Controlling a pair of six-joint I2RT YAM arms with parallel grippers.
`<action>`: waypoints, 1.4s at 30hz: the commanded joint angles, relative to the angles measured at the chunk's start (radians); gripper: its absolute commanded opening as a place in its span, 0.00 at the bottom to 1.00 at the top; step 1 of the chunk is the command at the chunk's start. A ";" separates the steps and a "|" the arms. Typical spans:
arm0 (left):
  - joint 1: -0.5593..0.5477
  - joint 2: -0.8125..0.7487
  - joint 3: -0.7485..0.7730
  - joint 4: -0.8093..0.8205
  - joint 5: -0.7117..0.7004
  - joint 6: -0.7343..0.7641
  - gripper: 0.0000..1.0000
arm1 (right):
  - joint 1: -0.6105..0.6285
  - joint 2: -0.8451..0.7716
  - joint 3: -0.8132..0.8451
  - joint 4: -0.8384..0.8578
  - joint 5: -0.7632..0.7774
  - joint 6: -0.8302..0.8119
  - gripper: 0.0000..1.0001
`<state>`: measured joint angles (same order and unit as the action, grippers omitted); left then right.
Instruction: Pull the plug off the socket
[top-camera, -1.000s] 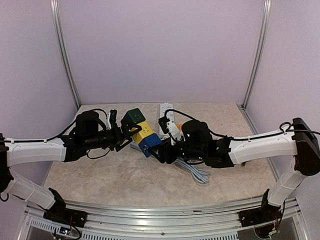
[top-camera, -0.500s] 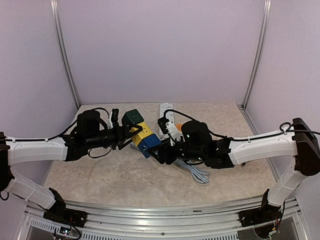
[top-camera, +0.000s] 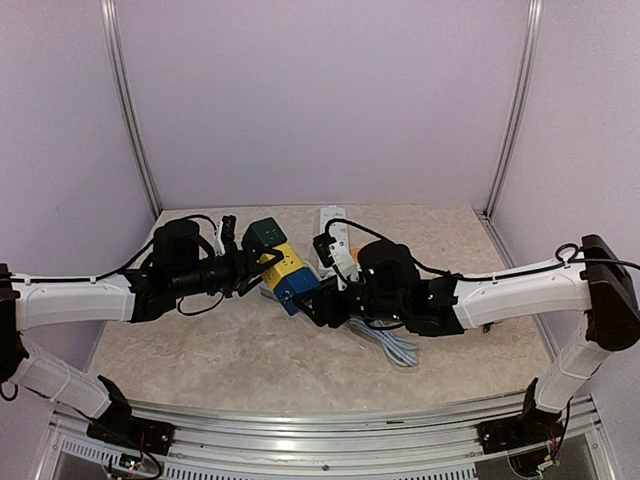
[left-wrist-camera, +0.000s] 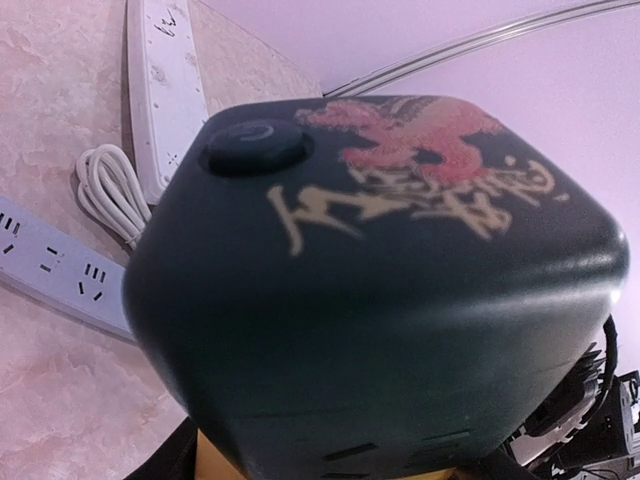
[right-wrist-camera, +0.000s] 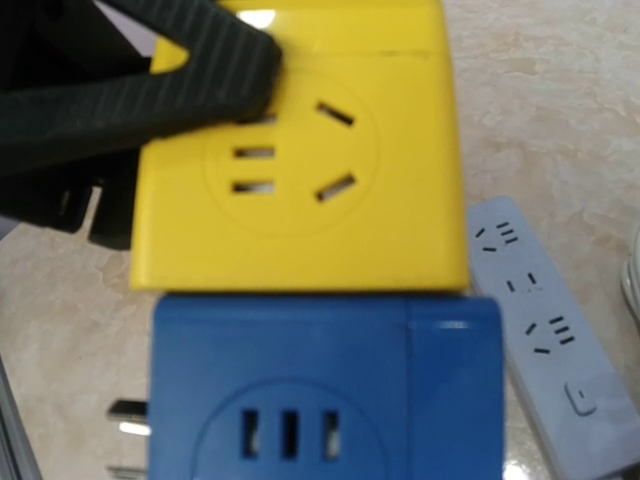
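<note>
Three cube sockets are plugged together in a row, tilted above the table: dark green (top-camera: 266, 234), yellow (top-camera: 285, 262) and blue (top-camera: 298, 288). My left gripper (top-camera: 252, 268) comes in from the left and grips the yellow cube (right-wrist-camera: 300, 180); one of its black fingers (right-wrist-camera: 150, 90) lies across that cube's face. The green cube (left-wrist-camera: 380, 280) fills the left wrist view and hides those jaws. My right gripper (top-camera: 316, 305) holds the blue cube (right-wrist-camera: 320, 390) from the right, its fingers hidden. Metal prongs (right-wrist-camera: 125, 410) stick out of the blue cube's left side.
A white power strip (top-camera: 332, 228) lies at the back of the table, with a grey one (right-wrist-camera: 540, 320) under the cubes. A coiled white cable (top-camera: 395, 345) rests below my right arm. Purple walls and metal posts enclose the marbled tabletop.
My left gripper's jaws have narrowed from wide open onto the yellow cube. The right arm and the cubes have shifted slightly left.
</note>
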<state>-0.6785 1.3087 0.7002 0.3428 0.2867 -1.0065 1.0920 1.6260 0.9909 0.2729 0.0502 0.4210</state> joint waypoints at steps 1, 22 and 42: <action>-0.004 0.000 0.023 -0.005 -0.009 0.029 0.45 | 0.012 0.006 0.058 0.073 -0.002 0.017 0.00; -0.004 -0.046 0.005 0.004 0.026 0.100 0.39 | -0.025 -0.005 0.024 0.196 -0.231 0.009 0.00; 0.009 -0.045 -0.033 0.030 -0.016 0.007 0.37 | 0.125 0.040 0.135 -0.040 0.225 -0.057 0.00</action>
<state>-0.6739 1.2705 0.6758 0.3420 0.2852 -0.9920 1.1568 1.6459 1.0405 0.2180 0.1768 0.4095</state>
